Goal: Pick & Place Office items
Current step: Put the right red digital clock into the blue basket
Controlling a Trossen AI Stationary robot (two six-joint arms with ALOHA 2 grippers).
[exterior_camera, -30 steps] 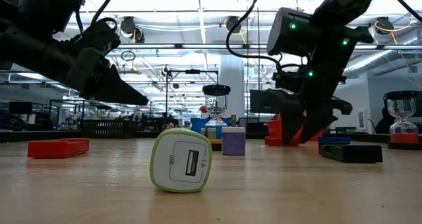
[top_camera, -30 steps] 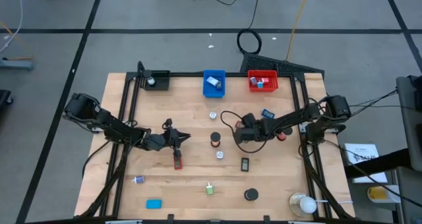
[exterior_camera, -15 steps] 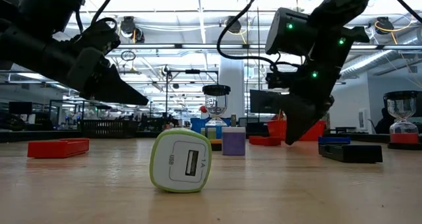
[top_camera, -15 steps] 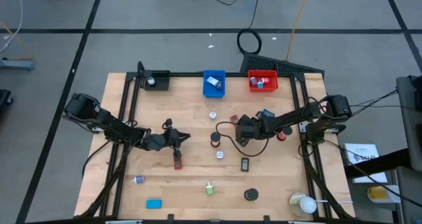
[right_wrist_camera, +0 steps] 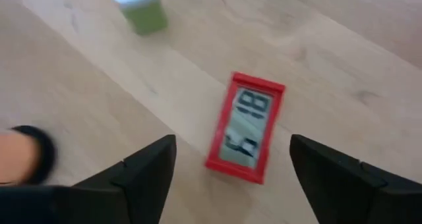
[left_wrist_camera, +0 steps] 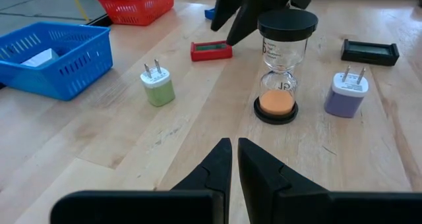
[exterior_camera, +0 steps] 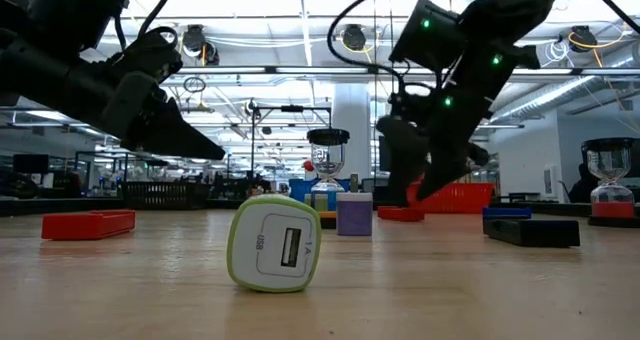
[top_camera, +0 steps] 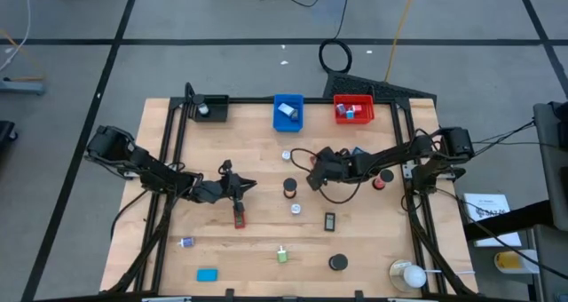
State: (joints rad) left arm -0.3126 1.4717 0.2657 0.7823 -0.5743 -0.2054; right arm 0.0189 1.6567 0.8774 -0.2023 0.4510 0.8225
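The red digital clock (right_wrist_camera: 244, 127) lies flat between the right gripper's (right_wrist_camera: 234, 168) wide-open, empty fingers, seemingly skewed, so closing may pivot it away across the surface (top_camera: 257, 258); the left gripper's (left_wrist_camera: 235, 159) fingers hover shut, empty.

My light wooden table (top_camera: 257, 249) carries blue mesh bin (top_camera: 288, 112), red mesh bin (top_camera: 353, 109), black-capped hourglass w/ orange sand (left_wrist_camera: 285, 66), green plug adapter (left_wrist_camera: 158, 87), lilac plug adapter (left_wrist_camera: 346, 93), small red-framed digital display (right_wrist_camera: 244, 126).

Dark jointed arms trail black cables and show green lights.
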